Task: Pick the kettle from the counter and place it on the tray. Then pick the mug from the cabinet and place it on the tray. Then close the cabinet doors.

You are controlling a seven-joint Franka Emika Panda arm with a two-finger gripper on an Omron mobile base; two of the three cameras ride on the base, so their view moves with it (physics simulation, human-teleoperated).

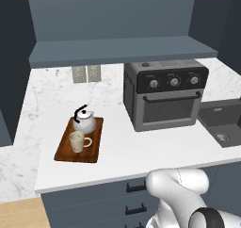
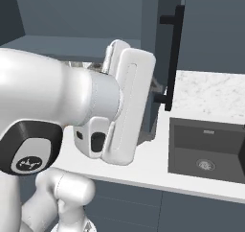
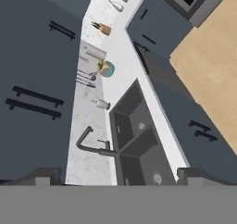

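gripper (image 3: pixel 118 177): tips wide apart, holding nothing, raised beside the open cabinet door (image 2: pixel 165 44), I judge to push it closed | below it: sink (image 3: pixel 134 144) and faucet (image 3: pixel 92 144) | well away: kettle (image 1: pixel 84 121) and mug (image 1: pixel 78 141) already stand together on tray (image 1: pixel 63 151), on the counter (image 1: pixel 117 147) | remaining: the doors

Bare white marble bench (image 1: pixel 141 147) lies open beside the reddish-brown wooden tray (image 1: pixel 63 152); the grey countertop oven (image 1: pixel 164 97) blocks the right.
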